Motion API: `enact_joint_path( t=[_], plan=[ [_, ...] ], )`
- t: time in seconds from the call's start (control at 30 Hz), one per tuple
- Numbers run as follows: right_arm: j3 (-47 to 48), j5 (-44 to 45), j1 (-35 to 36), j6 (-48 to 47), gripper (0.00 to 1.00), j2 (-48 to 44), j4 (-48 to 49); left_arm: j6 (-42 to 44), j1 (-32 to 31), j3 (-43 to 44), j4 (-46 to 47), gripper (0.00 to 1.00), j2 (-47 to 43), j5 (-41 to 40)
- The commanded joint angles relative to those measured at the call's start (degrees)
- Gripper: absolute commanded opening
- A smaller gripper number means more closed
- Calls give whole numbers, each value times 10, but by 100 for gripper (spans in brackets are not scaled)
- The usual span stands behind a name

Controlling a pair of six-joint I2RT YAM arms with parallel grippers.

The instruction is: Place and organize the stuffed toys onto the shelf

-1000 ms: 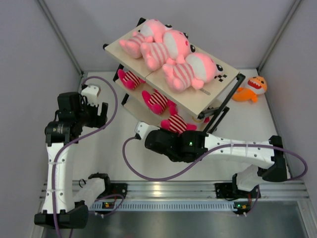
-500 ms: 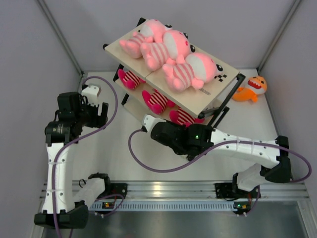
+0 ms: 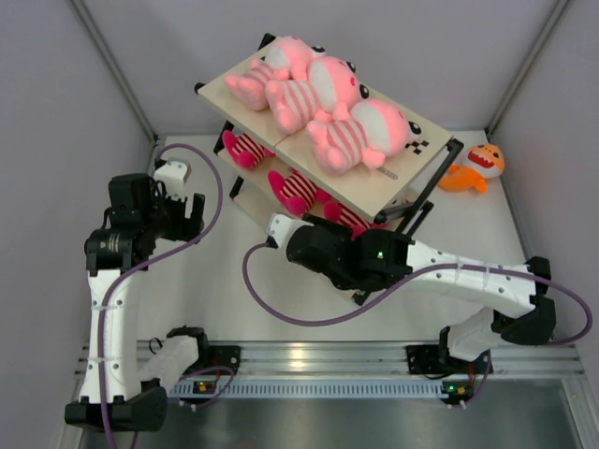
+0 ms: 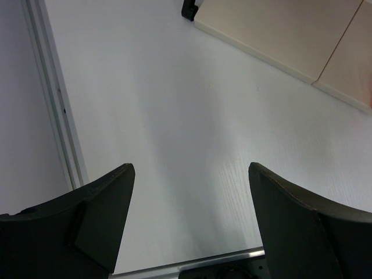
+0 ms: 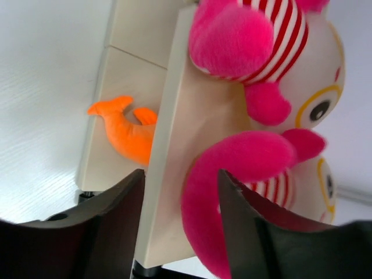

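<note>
Your right gripper (image 5: 180, 174), fingers parted, straddles one limb of a hot-pink toy (image 5: 244, 160) on the shelf (image 3: 374, 192) at twelve o'clock. Your left gripper (image 4: 189, 174) hangs spread wide over the table (image 4: 145, 87) at nine o'clock.

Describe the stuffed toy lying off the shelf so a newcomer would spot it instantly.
Find the shelf standing mid-table. Beyond its right end, by the right wall, lies the orange toy with an open mouth. Unlike the pink striped toys, it rests on the table, not a board.
</note>
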Motion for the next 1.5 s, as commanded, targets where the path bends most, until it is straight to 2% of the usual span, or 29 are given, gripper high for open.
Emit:
enact_joint_path(
  t=[0.0,0.03,0.07,0.27,0.3,0.47,0.6,0.7,0.73,0.8,0.83,0.9,0.93,1.0,1.03,1.1,1.13,1.17,1.23,1.3,1.47],
  plan=[
    [60,-20,43,-23,56,8,4,-5,5,1,25,85,-13,12],
    [80,-29,53,-30,63,8,11,-5,5,1,25,85,-14,12],
    [91,-51,70,-44,74,10,23,-3,5,0,24,85,-14,12],
    [195,-146,120,-90,93,18,35,-3,6,-1,25,86,-15,12],
    [209,-181,123,-94,94,12,40,-4,6,-1,25,86,-15,11],
    [304,-230,113,-110,100,-23,85,-3,5,-2,25,86,-14,17],
    [376,-214,70,-95,99,-45,155,-6,7,-2,25,86,-14,20],
    [393,-169,-23,-44,95,-57,219,-6,10,-3,25,86,-16,28],
    [393,-160,-86,-32,93,-60,233,-6,11,-3,25,86,-17,30],
    [399,-144,-146,3,88,-65,262,-6,12,-5,24,86,-17,33],
    [402,-134,-202,13,86,-67,270,-6,12,-5,25,86,-18,33],
    [418,-114,-256,38,84,-63,282,-7,12,-7,25,86,-18,37],
    [423,-108,-317,56,83,-59,284,-7,12,-7,25,86,-19,40],
    [436,-114,-388,81,82,-46,271,-8,12,-8,25,86,-20,47],
    [441,-129,-472,124,81,-40,258,-8,12,-10,25,86,-22,48],
    [442,-236,-579,200,82,-15,207,-7,13,-13,24,86,-22,49],
    [435,-285,-697,273,82,-5,194,-6,13,-14,25,86,-23,50],
    [421,-364,-749,302,81,11,187,-6,12,-15,24,86,-25,50],
    [347,-401,-863,337,78,18,200,-4,13,-18,24,86,-25,50],
    [272,-410,-895,337,79,21,229,-1,13,-20,25,86,-25,48],
    [204,-474,-981,350,84,82,254,0,13,-15,25,85,-18,40]
  ],
)
